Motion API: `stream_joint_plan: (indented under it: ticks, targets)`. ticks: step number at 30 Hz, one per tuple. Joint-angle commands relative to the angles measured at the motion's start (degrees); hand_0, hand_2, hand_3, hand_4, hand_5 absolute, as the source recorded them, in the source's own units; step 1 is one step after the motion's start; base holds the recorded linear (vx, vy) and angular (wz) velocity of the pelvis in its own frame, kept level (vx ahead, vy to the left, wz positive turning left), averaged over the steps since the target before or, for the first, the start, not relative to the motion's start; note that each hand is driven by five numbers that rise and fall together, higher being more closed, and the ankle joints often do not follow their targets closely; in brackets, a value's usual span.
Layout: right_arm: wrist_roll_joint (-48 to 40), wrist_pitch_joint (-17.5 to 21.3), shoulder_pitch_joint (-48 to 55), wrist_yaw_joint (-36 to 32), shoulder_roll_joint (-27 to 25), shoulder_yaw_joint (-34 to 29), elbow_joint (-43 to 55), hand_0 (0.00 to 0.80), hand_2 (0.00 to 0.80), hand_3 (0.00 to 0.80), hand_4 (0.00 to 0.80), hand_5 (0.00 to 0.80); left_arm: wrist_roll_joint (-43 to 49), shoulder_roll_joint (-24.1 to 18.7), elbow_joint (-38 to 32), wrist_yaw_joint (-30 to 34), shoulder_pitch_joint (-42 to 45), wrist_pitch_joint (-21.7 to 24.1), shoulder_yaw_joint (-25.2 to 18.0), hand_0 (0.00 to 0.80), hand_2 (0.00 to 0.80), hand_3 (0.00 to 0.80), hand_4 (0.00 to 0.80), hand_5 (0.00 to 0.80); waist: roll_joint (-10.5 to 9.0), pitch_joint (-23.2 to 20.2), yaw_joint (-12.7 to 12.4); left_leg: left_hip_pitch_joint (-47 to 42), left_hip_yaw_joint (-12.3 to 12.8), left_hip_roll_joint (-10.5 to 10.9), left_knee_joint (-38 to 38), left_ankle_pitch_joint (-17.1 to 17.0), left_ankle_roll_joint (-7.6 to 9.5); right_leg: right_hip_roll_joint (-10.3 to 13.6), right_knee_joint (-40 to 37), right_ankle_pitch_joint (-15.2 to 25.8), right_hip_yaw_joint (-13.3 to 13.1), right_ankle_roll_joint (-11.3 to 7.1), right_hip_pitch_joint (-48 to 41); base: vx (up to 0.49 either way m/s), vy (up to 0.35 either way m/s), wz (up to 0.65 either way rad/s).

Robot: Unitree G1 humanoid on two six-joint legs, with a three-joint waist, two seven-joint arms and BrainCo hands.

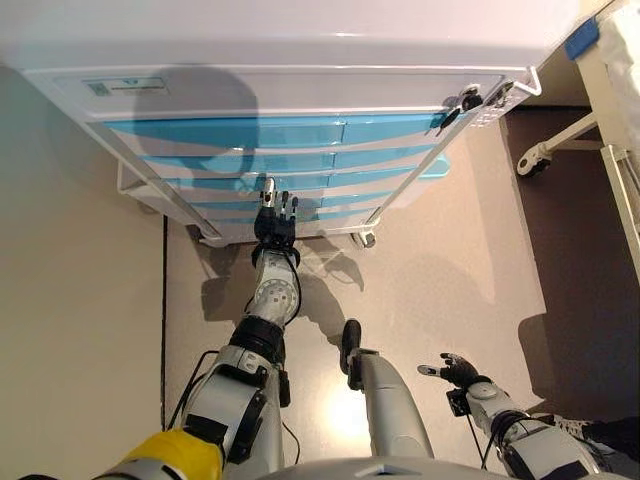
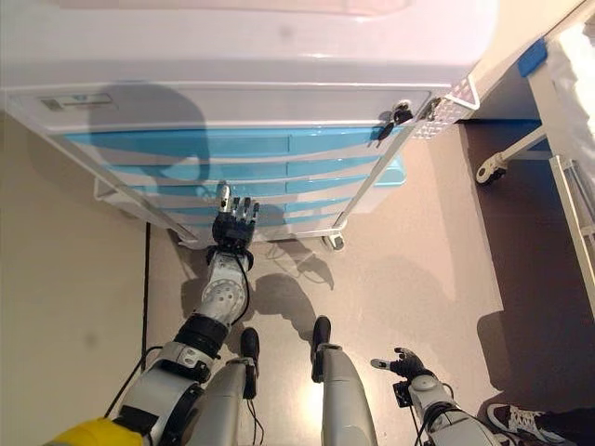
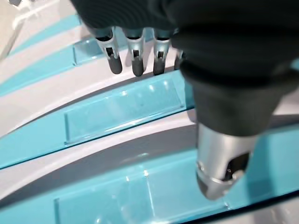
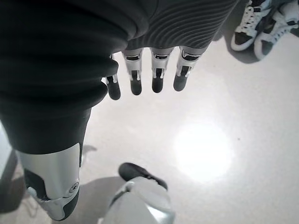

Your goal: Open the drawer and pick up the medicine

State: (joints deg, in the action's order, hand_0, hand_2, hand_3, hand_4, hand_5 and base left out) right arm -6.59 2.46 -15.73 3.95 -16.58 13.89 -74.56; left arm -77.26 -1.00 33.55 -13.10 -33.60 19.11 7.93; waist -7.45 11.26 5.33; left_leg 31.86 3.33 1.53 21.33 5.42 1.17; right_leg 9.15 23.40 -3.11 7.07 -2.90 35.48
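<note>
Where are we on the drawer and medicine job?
Early. Done: the left hand has reached the blue drawer fronts of the cart. In hand: its fingers are straight, near a front, gripping nothing. Left: every drawer looks closed, no medicine shows. The right hand hangs open and empty over the floor.

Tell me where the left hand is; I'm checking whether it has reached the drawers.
In the left eye view the left hand is stretched forward at the cabinet's lower blue drawers, fingers straight, tips at a drawer front.

Hospital ward: wheeled blue-drawered medical cart (image 1: 300, 150), bed frame (image 1: 610, 150).
</note>
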Motion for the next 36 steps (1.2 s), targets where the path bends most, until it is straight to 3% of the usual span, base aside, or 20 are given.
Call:
stream_joint_plan:
  ticks: [1,8,10,11,12,13,14,16,18,19,20,25,26,27,28,36]
  targets:
    - [0.94,-0.44,1.65,0.06,-4.11,1.00,-1.82,0.000,0.000,0.000,0.000,0.000,6.24,-2.00,-7.92,5.88,-8.27,2.41,0.10,0.000,0.000,0.000,0.000,0.000,2.20,-2.51,-1.76,-0.84,-1.95,-0.18,-1.48,1.63,-0.47,-1.93,0.01,-0.37,1.07,-1.53,-2.37,-0.007,-0.043,0.06]
    - [1.04,-0.43,1.41,0.32,-3.89,1.33,-2.04,0.000,0.000,0.000,0.000,0.000,6.18,-2.48,-8.25,6.31,-7.71,1.91,0.34,0.000,0.000,0.000,0.000,0.000,1.49,-1.99,-2.19,-2.67,-2.46,-0.61,-3.82,0.10,-1.03,-2.72,-2.22,-0.23,1.54,-1.00,-4.69,-0.025,-0.053,0.01]
    - [1.02,-0.52,1.43,0.23,-3.74,1.35,-2.39,0.000,0.000,0.000,0.000,0.000,6.25,-2.80,-7.98,6.49,-7.45,1.58,0.42,0.000,0.000,0.000,0.000,0.000,1.04,-1.79,-2.25,-2.60,-2.22,-0.74,-5.17,-2.19,-0.88,-2.79,-3.88,1.50,2.18,-0.48,-4.91,-0.072,-0.058,0.02]
    - [1.03,-0.52,1.47,0.22,-3.73,1.40,-2.43,0.000,0.000,0.000,0.000,0.000,6.24,-2.79,-7.95,6.47,-7.39,1.58,0.40,0.000,0.000,0.000,0.000,0.000,1.16,-2.03,-2.28,-3.41,-2.71,-0.83,-5.13,-0.55,-1.16,-3.03,-3.45,-0.02,1.76,-0.91,-5.48,-0.104,-0.023,0.01]
    - [1.07,-0.53,1.51,0.33,-3.66,1.27,-2.52,0.000,0.000,0.000,0.000,0.000,6.16,-2.78,-8.01,6.53,-7.28,1.53,0.43,0.000,0.000,0.000,0.000,0.000,0.95,-1.89,-2.23,-2.80,-2.25,-0.74,-5.57,-2.42,-0.93,-2.89,-4.18,1.59,2.27,-0.48,-5.13,0.088,-0.041,0.05]
    - [1.32,-0.62,1.58,0.30,-3.56,1.35,-2.66,0.000,0.000,0.000,0.000,0.000,5.88,-2.56,-8.22,6.56,-6.92,1.47,0.60,0.000,0.000,0.000,0.000,0.000,0.94,-2.30,-2.21,-3.79,-2.90,-0.92,-6.19,-1.18,-1.37,-3.30,-4.50,0.36,2.00,-0.91,-5.91,-0.107,-0.042,0.05]
    - [1.41,-0.62,1.66,0.41,-3.53,1.28,-2.71,0.000,0.000,0.000,0.000,0.000,5.82,-2.61,-8.43,6.61,-6.81,1.57,0.59,0.000,0.000,0.000,0.000,0.000,0.73,-2.14,-2.19,-3.16,-2.40,-0.93,-6.48,-2.86,-1.14,-3.12,-5.19,1.87,2.55,-0.47,-5.50,0.091,-0.051,0.03]
    - [1.46,-0.63,1.72,0.44,-3.55,1.28,-2.74,0.000,0.000,0.000,0.000,0.000,5.66,-2.52,-8.60,6.61,-6.62,1.58,0.64,0.000,0.000,0.000,0.000,0.000,0.85,-2.50,-2.19,-3.80,-2.89,-1.05,-6.56,-1.43,-1.43,-3.40,-4.88,0.49,2.19,-0.89,-5.97,0.000,0.000,0.00]
    - [1.56,-0.58,1.60,0.49,-3.53,1.25,-2.77,0.000,0.000,0.000,0.000,0.000,5.61,-2.63,-8.53,6.52,-6.66,1.53,0.55,0.000,0.000,0.000,0.000,0.000,0.70,-2.34,-2.15,-2.94,-2.56,-0.97,-6.64,-3.04,-1.14,-3.24,-5.33,2.03,2.56,-0.52,-5.27,-0.048,-0.001,0.01]
    - [1.69,-0.54,1.68,0.51,-3.49,1.23,-2.66,0.000,0.000,0.000,0.000,0.000,5.61,-2.76,-8.50,6.31,-6.67,1.74,0.27,0.000,0.000,0.000,0.000,0.000,0.85,-2.78,-2.09,-3.43,-3.11,-1.16,-6.45,-1.41,-1.41,-3.51,-4.93,0.64,2.15,-0.98,-5.62,0.000,0.000,0.00]
    - [1.68,-0.53,1.66,0.52,-3.50,1.20,-2.62,0.000,0.000,0.000,0.000,0.000,5.63,-2.76,-8.54,6.32,-6.71,1.75,0.29,0.000,0.000,0.000,0.000,0.000,0.73,-2.51,-2.07,-2.68,-2.64,-1.06,-6.41,-2.96,-1.15,-3.27,-5.28,2.07,2.56,-0.56,-5.10,0.004,-0.007,0.04]
    - [1.85,-0.42,1.64,0.89,-3.37,1.36,-2.43,0.000,0.000,0.000,0.000,0.000,6.64,-3.04,-9.00,4.99,-7.42,2.56,-0.46,0.000,0.000,0.000,0.000,0.000,0.83,-2.76,-1.83,-2.43,-2.68,-1.32,-6.86,-3.11,-1.21,-3.35,-5.55,2.24,2.41,-0.59,-4.87,-0.017,0.000,0.02]
    - [1.82,-0.30,1.64,0.98,-3.33,1.48,-2.27,0.000,0.000,0.000,0.000,0.000,7.05,-3.28,-9.15,4.70,-7.69,2.76,-0.56,0.496,0.496,0.496,0.496,0.496,0.72,-2.76,-1.77,-2.45,-2.71,-1.35,-7.12,-3.26,-1.23,-3.36,-5.63,2.39,2.39,-0.66,-4.76,0.000,0.000,0.00]
    - [1.87,-0.28,1.76,1.00,-3.27,1.51,-2.14,0.000,0.000,0.000,0.000,0.000,7.04,-3.30,-9.45,4.62,-7.85,2.98,-0.75,0.703,0.703,0.703,0.703,0.703,0.61,-2.78,-1.72,-2.43,-2.69,-1.38,-7.14,-3.32,-1.23,-3.30,-5.57,2.44,2.39,-0.67,-4.67,0.000,0.000,0.00]
    - [1.87,-0.28,1.77,1.00,-3.26,1.51,-2.13,0.000,0.000,0.000,0.000,0.000,7.05,-3.30,-9.46,4.61,-7.84,2.98,-0.75,0.794,0.794,0.794,0.794,0.794,0.60,-2.79,-1.72,-2.43,-2.68,-1.38,-7.14,-3.33,-1.23,-3.30,-5.56,2.44,2.38,-0.67,-4.66,0.000,0.000,0.00]
    - [2.88,-0.47,2.15,1.03,-3.18,1.93,-2.47,0.000,0.000,0.000,0.000,0.000,7.73,-3.29,-9.94,3.76,-8.15,3.76,-1.31,0.800,0.800,0.800,0.800,0.800,0.51,-2.78,-1.58,-2.25,-2.52,-1.46,-6.70,-3.10,-1.14,-3.17,-5.25,2.36,2.26,-0.75,-4.42,0.002,0.001,-0.01]
